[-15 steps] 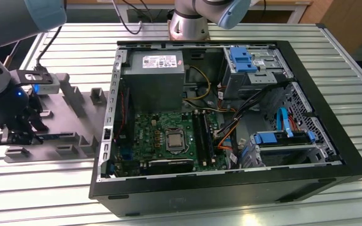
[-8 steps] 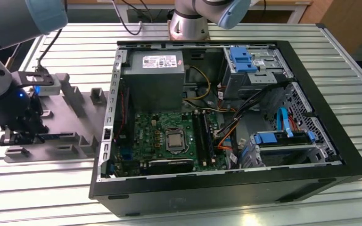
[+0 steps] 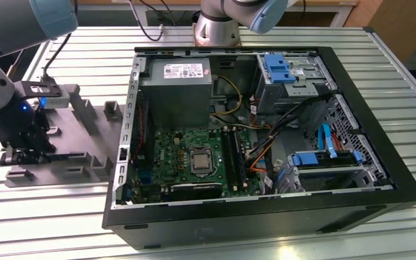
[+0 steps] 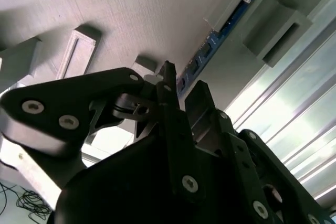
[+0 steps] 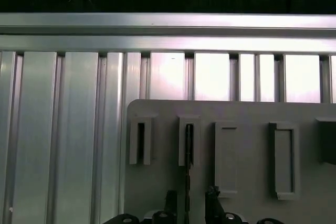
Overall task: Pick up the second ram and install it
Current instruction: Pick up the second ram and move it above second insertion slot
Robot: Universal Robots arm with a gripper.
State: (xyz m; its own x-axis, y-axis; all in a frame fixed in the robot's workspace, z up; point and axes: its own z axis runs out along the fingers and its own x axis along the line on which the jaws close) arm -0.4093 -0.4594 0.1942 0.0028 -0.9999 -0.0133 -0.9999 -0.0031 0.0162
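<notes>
1. Ribbed aluminium table (image 3: 381, 70) all around. An open PC case (image 3: 266, 219) lies on its side in the middle of the exterior view, with the green motherboard (image 3: 186, 146) facing up inside.
2. Grey holder tray (image 3: 85, 143) sits on the table at roughly 9 o'clock from the case, just beside it.
3. The arm's gripper (image 3: 21, 156) is down over the tray's outer part, the side away from the case, about 8 o'clock in the exterior view.
4. The second ram (image 4: 220, 31) stands on edge in the tray's slotted blocks. It's a blue board with black chips in the second wrist view, and just a thin dark line (image 5: 187, 150) in the first wrist view.
5. The stick runs straight into the gap between the two fingers (image 5: 170, 202), so the hand is straddling the middle of it.
6. The hand looks released, not clamped. In the first wrist view there's a bit of grey tray showing on either side of the stick, so neither pad is touching it.
7. The ram is seated in its holder, not lifted out.
</notes>
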